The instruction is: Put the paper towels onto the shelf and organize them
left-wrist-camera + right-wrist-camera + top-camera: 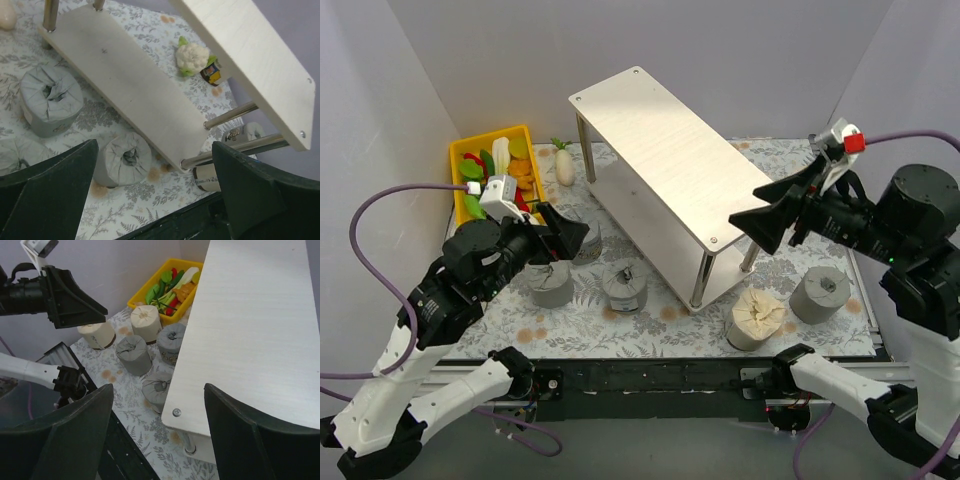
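Note:
The shelf, pale boards on silver legs, runs diagonally across the floral mat; both its boards are bare. In the top view, grey paper towels stand at its near left, a cream roll and a grey roll at its near right. My left gripper is open and empty above the left rolls. My right gripper is open and empty, hovering over the shelf's near corner. The right wrist view shows cream rolls and grey rolls.
A yellow bin of vegetables stands at the back left, with a white radish beside it. A cauliflower and a small labelled item lie behind the shelf. White walls close in on both sides.

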`<state>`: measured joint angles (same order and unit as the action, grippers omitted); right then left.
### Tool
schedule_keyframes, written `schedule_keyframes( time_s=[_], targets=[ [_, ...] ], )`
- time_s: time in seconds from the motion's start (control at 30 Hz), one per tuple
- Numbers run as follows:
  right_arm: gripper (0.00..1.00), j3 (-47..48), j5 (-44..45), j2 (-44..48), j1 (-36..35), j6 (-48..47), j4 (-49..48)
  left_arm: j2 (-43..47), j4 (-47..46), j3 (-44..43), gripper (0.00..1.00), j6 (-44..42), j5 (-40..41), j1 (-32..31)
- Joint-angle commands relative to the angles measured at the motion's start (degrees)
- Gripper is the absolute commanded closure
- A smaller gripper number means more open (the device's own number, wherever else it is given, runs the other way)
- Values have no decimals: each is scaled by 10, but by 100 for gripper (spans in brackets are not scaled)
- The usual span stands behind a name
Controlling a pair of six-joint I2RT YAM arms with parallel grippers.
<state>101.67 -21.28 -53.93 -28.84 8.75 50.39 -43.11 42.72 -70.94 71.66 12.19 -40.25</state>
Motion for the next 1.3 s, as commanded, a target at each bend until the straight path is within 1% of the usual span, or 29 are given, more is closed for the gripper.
schedule_keyframes(
  time_s=[0.0, 0.07, 0.17, 0.2, 0.23, 0.3, 0.33, 0.4, 0.43, 0.47, 0.5, 0.53, 0.57, 0.63, 0.73, 0.83, 0.87, 1.0, 1.07, 1.27],
  targets=[
    [21, 71, -63, -52, 3, 17, -30, 16, 29, 33, 2, 27, 43, -2],
    [24, 80, -79, -71, 3, 30, -39, 22, 43, 51, 2, 44, 75, -2],
    [26, 64, -76, -91, -2, 42, -64, 33, 56, 78, 2, 59, 114, -2],
    [27, 53, -69, -97, -8, 43, -70, 37, 58, 88, 2, 61, 122, -2],
    [27, 49, -57, -100, -28, 43, -74, 43, 52, 98, 2, 61, 130, -2],
    [28, 55, -2, -119, -60, 39, -72, 70, 40, 130, 2, 57, 130, -2],
    [29, 63, 46, -129, -107, 35, -66, 83, 20, 141, 2, 53, 125, -2],
    [29, 88, 114, -171, -170, 18, -40, 121, 0, 175, 2, 41, 111, -2],
    [29, 120, 194, -187, -239, 13, -26, 133, -18, 186, 2, 38, 107, -2],
    [29, 140, 235, -206, -273, 10, -1, 158, -26, 194, 2, 31, 102, -2],
    [29, 155, 267, -240, -299, 6, 12, 169, -33, 210, 2, 29, 99, -2],
    [28, 173, 292, -256, -340, 5, 21, 178, -44, 216, 2, 26, 97, -2],
    [28, 173, 335, -270, -358, 3, 27, 190, -47, 222, 2, 24, 94, -2],
    [28, 156, 383, -301, -400, -1, 30, 218, -54, 237, 2, 20, 92, -2],
    [28, 131, 410, -332, -430, 6, 26, 249, -57, 258, 2, 19, 88, -2],
    [28, 77, 418, -342, -438, 14, -1, 273, -64, 279, 2, 17, 81, -2],
    [28, 38, 418, -342, -440, 15, -9, 278, -66, 284, 2, 18, 80, -2],
    [27, -32, 420, -356, -441, 9, -51, 296, -80, 290, 2, 12, 76, -2],
    [26, -33, 428, -382, -442, 2, -52, 308, -80, 292, 2, 15, 78, -2],
    [21, 22, 447, -466, -441, -15, -19, 372, -81, 297, 2, 21, 94, -2]
  ],
)
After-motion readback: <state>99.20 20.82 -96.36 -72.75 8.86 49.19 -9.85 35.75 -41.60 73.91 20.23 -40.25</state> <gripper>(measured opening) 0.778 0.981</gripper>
